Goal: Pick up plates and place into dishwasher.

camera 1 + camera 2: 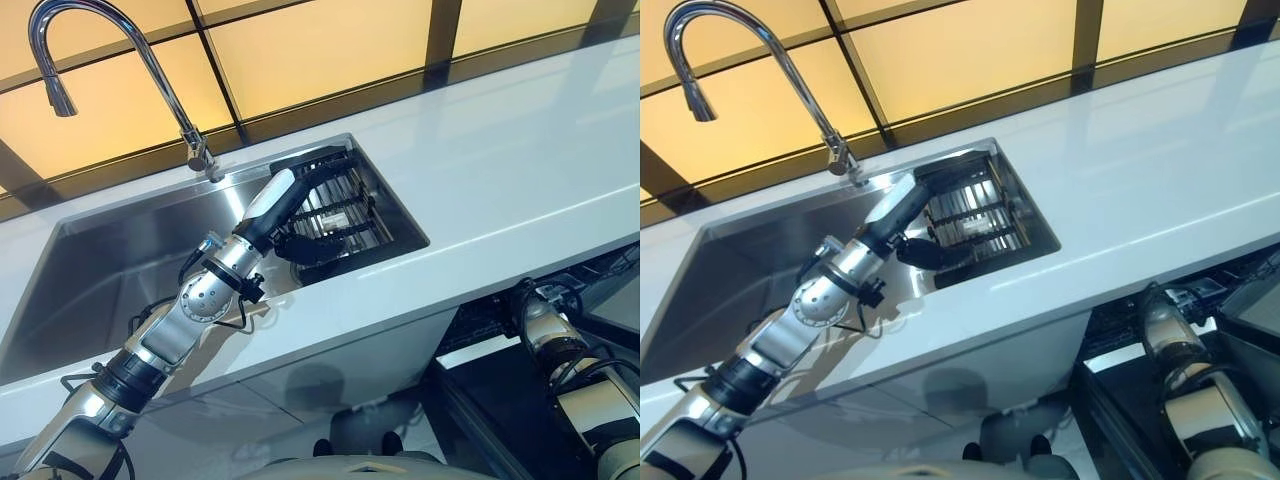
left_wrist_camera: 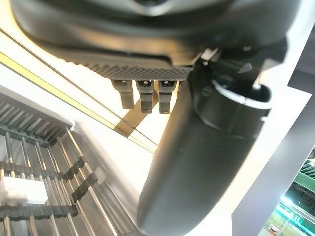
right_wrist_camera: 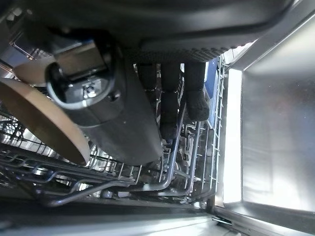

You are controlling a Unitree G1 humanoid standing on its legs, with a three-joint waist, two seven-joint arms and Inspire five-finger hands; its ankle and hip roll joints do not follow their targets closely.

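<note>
Reaching out over the sink (image 1: 110, 270), the left hand (image 1: 300, 238) sits at the near edge of the dark drying rack (image 1: 345, 205) that fills the sink's right end, fingers reaching out level over the slats. Its own wrist view shows the fingers (image 2: 142, 96) short with nothing between them and the thumb, so I'd call it open and empty, probably going for whatever is left in the rack. I can't make out a plate there; only a small white block (image 2: 22, 189) lies on the slats.

The one plate (image 3: 44, 125) I can pick out is down in the dishwasher, a tan disc standing on edge in the wire basket (image 3: 162, 177), just beside the thumb of the right hand (image 3: 172, 93). Whether that hand touches or holds it I can't tell; its fingers hang fairly straight over the wires. The right arm drops below the worktop (image 1: 520, 170) at the near right, which fits loading the machine.

The tall faucet (image 1: 110, 60) arches at the far left of the sink, not far from the left arm. The sink wall and rack rim are what I'd expect to crowd that hand when it lifts anything out
</note>
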